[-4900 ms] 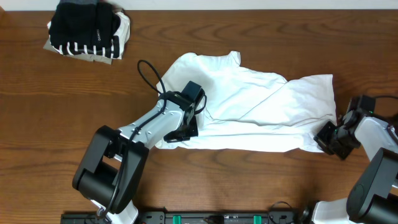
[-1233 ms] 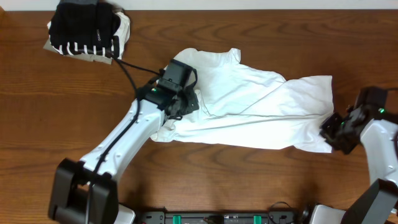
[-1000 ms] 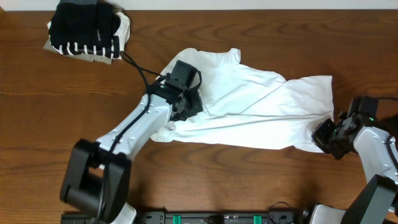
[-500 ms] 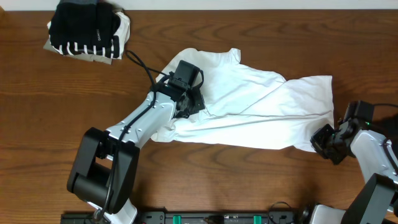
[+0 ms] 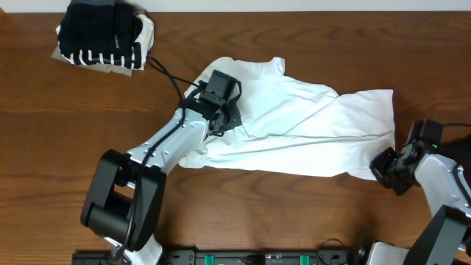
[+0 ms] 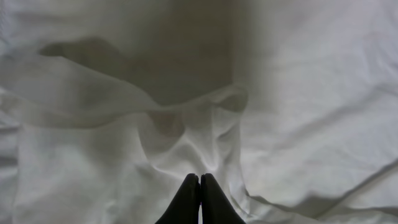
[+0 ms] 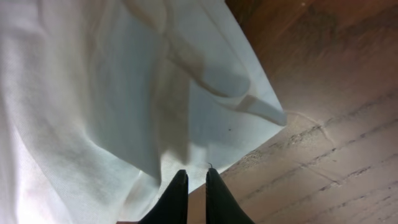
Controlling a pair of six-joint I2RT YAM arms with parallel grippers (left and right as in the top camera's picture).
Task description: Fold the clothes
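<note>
The clothes here are chiefly a large white T-shirt point(image 5: 309, 125), lying crumpled across the middle of the table. My left gripper point(image 5: 228, 124) rests on its left part. In the left wrist view that gripper point(image 6: 199, 177) is shut, and a raised ridge of the white T-shirt point(image 6: 298, 93) runs into the tips. My right gripper point(image 5: 379, 163) sits at the shirt's lower right corner. Seen from the right wrist, the right gripper point(image 7: 196, 172) is closed to a narrow slit on the hem of the T-shirt point(image 7: 93, 93), with wood showing behind.
A folded pile of black, striped and beige garments point(image 5: 103, 37) sits at the far left corner. The wooden table point(image 5: 294, 213) runs along the front edge below the shirt. The left arm's cable point(image 5: 169, 73) loops over the wood near the pile.
The left gripper has shifted toward the far edge of the shirt and the arm's elbow swung slightly left. The right gripper stayed at the shirt's corner. The shirt itself has barely moved.
</note>
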